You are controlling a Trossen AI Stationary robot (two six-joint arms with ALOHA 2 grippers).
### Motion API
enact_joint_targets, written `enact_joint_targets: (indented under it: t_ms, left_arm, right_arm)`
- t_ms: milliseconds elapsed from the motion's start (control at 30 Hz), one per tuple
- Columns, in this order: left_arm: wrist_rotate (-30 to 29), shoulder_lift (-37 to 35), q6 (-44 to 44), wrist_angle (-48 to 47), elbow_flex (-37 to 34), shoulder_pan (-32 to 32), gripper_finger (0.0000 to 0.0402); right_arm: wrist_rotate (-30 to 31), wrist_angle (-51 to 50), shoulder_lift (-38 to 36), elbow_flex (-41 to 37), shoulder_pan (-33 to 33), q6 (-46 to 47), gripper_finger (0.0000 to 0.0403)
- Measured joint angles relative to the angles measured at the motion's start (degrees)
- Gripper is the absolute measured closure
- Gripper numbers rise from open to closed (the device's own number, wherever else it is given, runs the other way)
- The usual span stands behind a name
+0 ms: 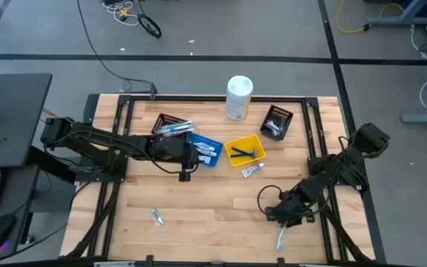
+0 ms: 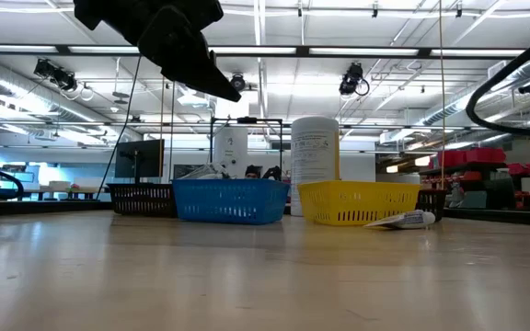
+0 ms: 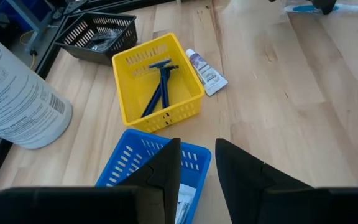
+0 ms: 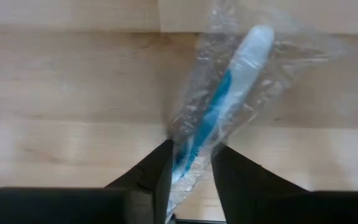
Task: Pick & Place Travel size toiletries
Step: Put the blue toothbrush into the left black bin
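Robotics lab, wooden table (image 1: 213,208) on grey floor, exposed ceiling ducts (image 2: 26,78), monitors, floor cables (image 1: 124,11)

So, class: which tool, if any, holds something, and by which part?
The right tool straddles one end of the clear-wrapped blue-and-white toothbrush; a firm hold cannot be told. The left tool holds nothing.

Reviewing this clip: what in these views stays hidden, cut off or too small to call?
- Wrapped toothbrush, right wrist view: its lower end runs behind the right claw fingers, so actual grip is unclear.
- Blue bin, left wrist view: the left claw covers its near part and contents.
- Black bin, high view: contents too small to name.
- Small item on the front of the table, high view: too small to identify.
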Motion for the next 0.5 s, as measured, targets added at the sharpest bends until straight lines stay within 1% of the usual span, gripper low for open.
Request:
enact_joint_targets:
  t_ms: [167, 233, 333, 367, 500]
  left_arm:
    - [0.02, 0.0, 0.79, 0.07, 0.0, 0.0, 0.0294]
    - [0.0, 0.0, 1.88, 0.43, 0.0, 0.0, 0.0294]
    - [0.0, 0.0, 2.85, 1.2, -0.02, 0.04, 0.0294]
    - [0.03, 0.0, 2.91, 1.9, -0.02, 0.04, 0.0294]
    - [0.04, 0.0, 3.04, 3.88, -0.02, 0.04, 0.0294]
  right_arm:
    - [-0.42, 0.24, -0.16, -0.53, -1.32, -4.25, 0.0331]
    - [0.3, 1.92, -0.79, -0.68, -1.97, -6.4, 0.0346]
    - [2.95, 2.75, -1.96, -0.16, -2.93, -10.51, 0.0359]
    - [4.79, 2.78, -2.32, 0.09, -3.22, -11.75, 0.036]
    - [18.48, 3.23, -5.29, 1.26, -4.76, -19.22, 0.0362]
